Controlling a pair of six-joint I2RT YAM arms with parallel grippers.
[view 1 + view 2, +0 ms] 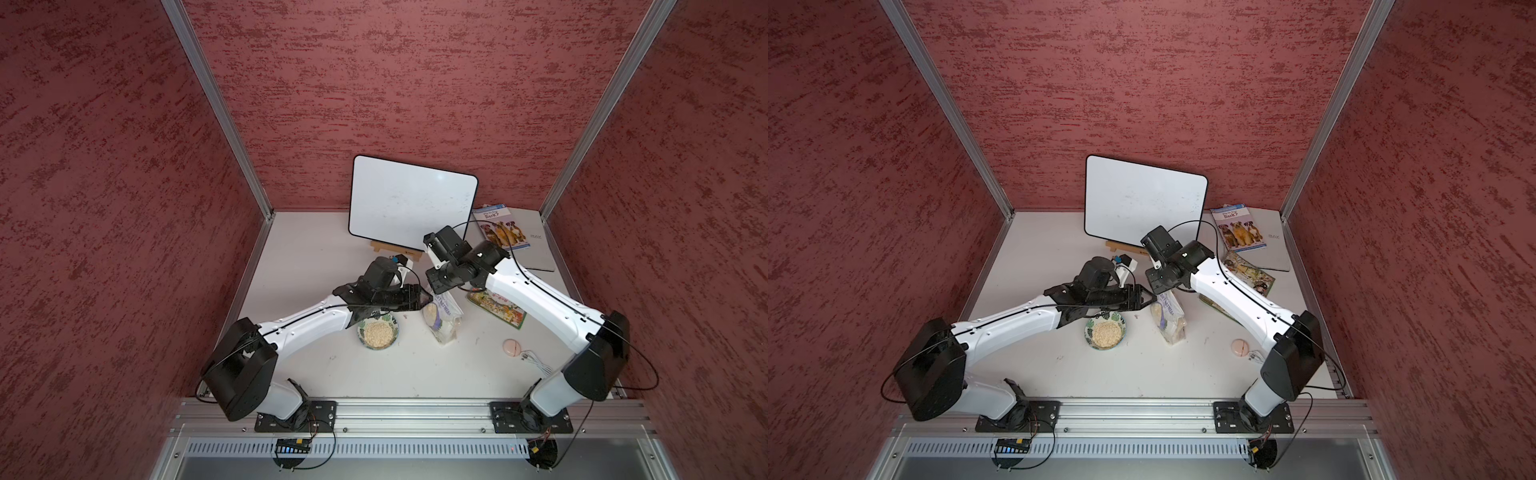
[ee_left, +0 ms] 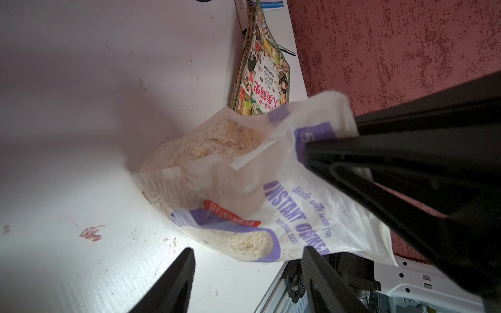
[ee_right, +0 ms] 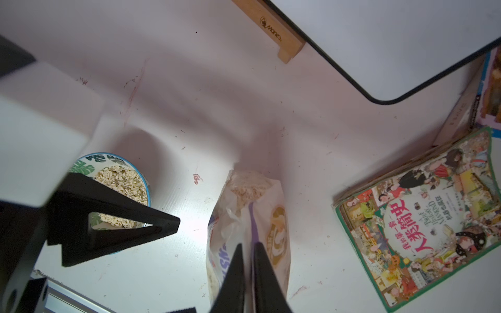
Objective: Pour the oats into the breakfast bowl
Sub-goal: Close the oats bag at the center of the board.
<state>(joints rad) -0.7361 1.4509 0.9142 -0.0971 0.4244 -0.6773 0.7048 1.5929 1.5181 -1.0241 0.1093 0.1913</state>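
The oats bag point(image 1: 444, 324) point(image 1: 1171, 320) stands upright on the table, clear plastic with purple print, pale flakes inside. My right gripper point(image 1: 435, 291) point(image 3: 249, 245) is shut on the bag's top edge point(image 3: 250, 216), its fingers point(image 2: 339, 151) pinching the film from above. The breakfast bowl point(image 1: 392, 321) point(image 1: 1118, 319) point(image 3: 81, 166), white with green leaves, sits left of the bag and holds a heap of oats. My left gripper point(image 1: 427, 300) point(image 2: 248, 251) hovers above the bowl's far rim, open, its fingertips point(image 3: 173, 223) pointing at the bag's side without touching it.
A whiteboard point(image 1: 411, 199) leans on a wooden easel point(image 1: 384, 248) at the back. A dog book point(image 1: 503, 226) lies on a grey pad point(image 1: 540, 249) at the back right. A picture book point(image 1: 496, 309) lies right of the bag, with a pink disc point(image 1: 512, 347) and white cable point(image 1: 538, 363) nearer.
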